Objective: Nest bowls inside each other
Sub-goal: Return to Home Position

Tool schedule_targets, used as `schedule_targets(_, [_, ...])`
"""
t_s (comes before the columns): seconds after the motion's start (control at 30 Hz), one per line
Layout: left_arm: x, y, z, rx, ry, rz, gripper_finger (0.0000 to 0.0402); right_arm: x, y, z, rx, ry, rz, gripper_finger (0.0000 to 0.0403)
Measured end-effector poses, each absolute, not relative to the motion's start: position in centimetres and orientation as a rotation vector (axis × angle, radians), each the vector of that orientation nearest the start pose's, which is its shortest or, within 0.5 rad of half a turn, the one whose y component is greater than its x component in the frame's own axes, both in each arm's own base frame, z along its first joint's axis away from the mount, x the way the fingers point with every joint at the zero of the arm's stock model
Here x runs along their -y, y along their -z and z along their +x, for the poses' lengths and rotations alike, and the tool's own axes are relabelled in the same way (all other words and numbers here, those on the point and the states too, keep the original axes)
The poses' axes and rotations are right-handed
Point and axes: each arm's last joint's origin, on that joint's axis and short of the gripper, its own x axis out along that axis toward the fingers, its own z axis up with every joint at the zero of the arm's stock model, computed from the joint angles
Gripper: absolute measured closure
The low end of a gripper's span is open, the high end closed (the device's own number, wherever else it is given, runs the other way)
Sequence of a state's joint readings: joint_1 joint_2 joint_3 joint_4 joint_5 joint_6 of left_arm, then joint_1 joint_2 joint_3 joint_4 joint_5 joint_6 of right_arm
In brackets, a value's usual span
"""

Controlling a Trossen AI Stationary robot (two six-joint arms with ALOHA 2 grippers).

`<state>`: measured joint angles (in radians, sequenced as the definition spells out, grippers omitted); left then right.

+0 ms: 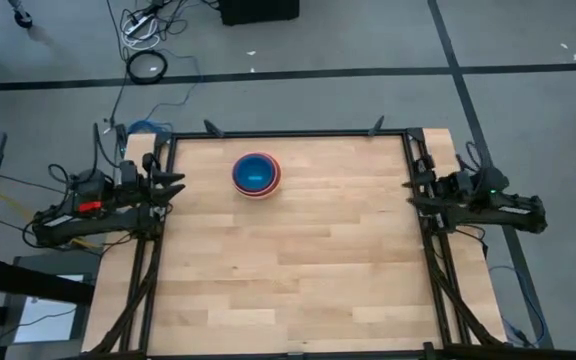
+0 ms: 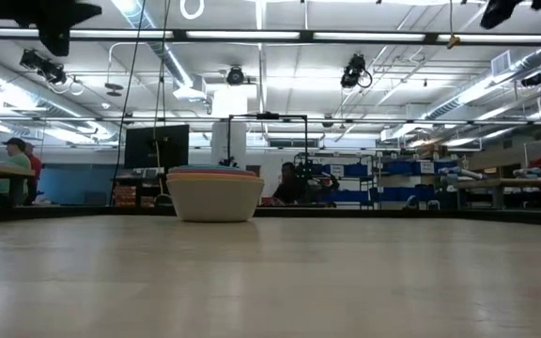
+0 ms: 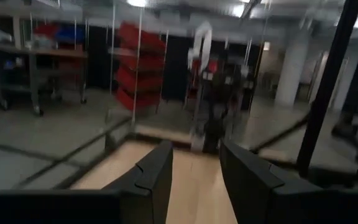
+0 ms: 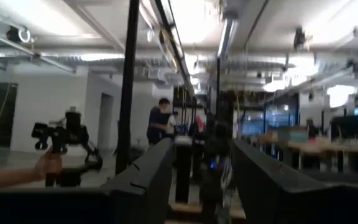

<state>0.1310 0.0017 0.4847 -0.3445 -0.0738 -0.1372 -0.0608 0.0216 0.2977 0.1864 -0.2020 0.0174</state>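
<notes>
The bowls [image 1: 256,174] stand as one nested stack on the wooden table, toward its far side, left of the middle; from above a blue bowl shows innermost, ringed by red-orange and pink rims. In the low view the stack [image 2: 219,194] shows a pale outer bowl with coloured rims above it. My left gripper [image 1: 175,184] is at the table's left edge, open, with nothing between its fingers [image 3: 194,177]. My right gripper [image 1: 414,190] is at the right edge, open and holding nothing [image 4: 201,180].
A black frame [image 1: 288,133] borders the table's far and side edges. The bare wooden top [image 1: 298,270] stretches between the arms and toward the near edge. Cables [image 1: 148,60] lie on the floor beyond. People [image 2: 12,164] sit in the room behind.
</notes>
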Motion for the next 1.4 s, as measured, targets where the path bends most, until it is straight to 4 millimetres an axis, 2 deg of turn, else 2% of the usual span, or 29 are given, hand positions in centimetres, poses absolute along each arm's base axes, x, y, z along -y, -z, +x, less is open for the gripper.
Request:
schedule_targets(0.17, [-0.8,-26.9,4.8,0.084,-0.18,-0.098,0.0259,0.0,-24.1,7.9,0.36,-0.132,0.012,0.0248])
schedule_targets(0.33, [-1.1,-22.7,7.8,0.15,-0.146,-0.158,0.0259,0.2,-20.2,9.2,0.371,-0.082,0.09,0.0248])
schedule_targets(0.43, [-1.2,-20.1,9.0,0.19,-0.106,-0.199,0.0259,0.2,-20.0,9.3,0.342,-0.091,0.129,0.0248])
schedule_targets(0.5, [-1.2,-19.3,9.3,0.229,-0.091,-0.207,0.0259,0.2,-20.0,9.3,0.344,-0.094,0.13,0.0248])
schedule_targets(0.67, [-1.2,-18.6,9.4,0.222,-0.095,-0.198,0.0259,0.2,-19.7,9.4,0.31,-0.09,0.124,0.0248])
schedule_targets(0.87, [-1.2,-16.7,9.7,0.026,-0.103,-0.14,0.0259,0.5,-17.7,9.9,0.109,0.002,0.148,0.0248])
schedule_targets(1.0, [-1.0,-16.7,9.7,0.024,-0.081,-0.098,0.0259,0.5,-16.6,9.9,0.001,0.009,0.156,0.0248])
schedule_targets(1.4, [-1.0,-16.7,9.7,0.015,-0.097,-0.107,0.0259,0.4,-16.5,10.0,-0.013,0.008,0.13,0.0248])
